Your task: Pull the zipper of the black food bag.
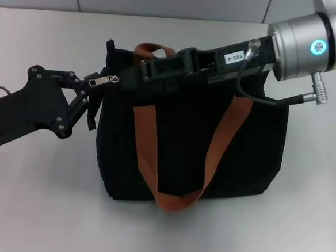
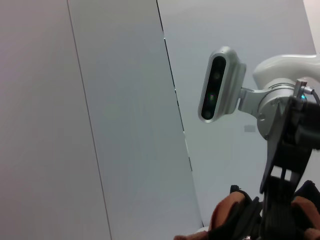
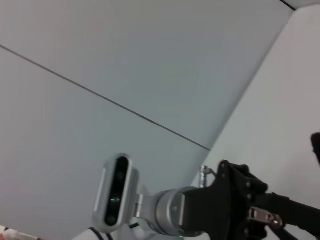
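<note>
Right gripper [image 1: 151, 70] rests on the black food bag [image 1: 190, 145]; its fingers I cannot tell. Left gripper [image 1: 97, 82] fingers hold the zipper [image 1: 104, 80].

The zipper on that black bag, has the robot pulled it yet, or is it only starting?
It is only starting. The left gripper has its jaws shut on the zipper at the left end of the black food bag. The right gripper reaches across the bag's top edge near the orange strap. The track is not fully run yet.
</note>
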Robot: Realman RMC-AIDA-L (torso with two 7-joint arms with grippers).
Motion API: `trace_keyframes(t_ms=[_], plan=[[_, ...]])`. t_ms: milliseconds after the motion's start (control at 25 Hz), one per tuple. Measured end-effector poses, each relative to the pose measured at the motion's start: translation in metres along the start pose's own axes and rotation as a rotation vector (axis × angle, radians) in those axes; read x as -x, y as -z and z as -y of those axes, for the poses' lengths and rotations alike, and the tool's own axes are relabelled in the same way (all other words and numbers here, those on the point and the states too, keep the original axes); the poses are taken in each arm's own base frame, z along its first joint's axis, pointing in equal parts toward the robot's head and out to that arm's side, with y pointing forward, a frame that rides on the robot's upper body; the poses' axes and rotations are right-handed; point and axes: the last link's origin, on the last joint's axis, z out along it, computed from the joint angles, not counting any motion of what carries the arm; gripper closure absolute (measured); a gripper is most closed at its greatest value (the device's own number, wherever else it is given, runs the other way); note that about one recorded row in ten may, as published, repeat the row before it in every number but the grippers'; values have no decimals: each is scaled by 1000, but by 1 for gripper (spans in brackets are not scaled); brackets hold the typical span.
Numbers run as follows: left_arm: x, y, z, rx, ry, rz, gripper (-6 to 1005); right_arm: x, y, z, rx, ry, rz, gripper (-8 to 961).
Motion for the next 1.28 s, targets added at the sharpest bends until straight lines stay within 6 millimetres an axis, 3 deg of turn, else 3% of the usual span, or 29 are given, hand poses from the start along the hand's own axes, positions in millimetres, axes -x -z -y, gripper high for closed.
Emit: trace_keyframes(t_ms=[800,1280], plan=[[0,-2,1,-5,0,1,970,11,-16,6,-88,2,3,120],[-1,-13,8,-3,53,3,970,14,-19,4,-84,22,4,121]])
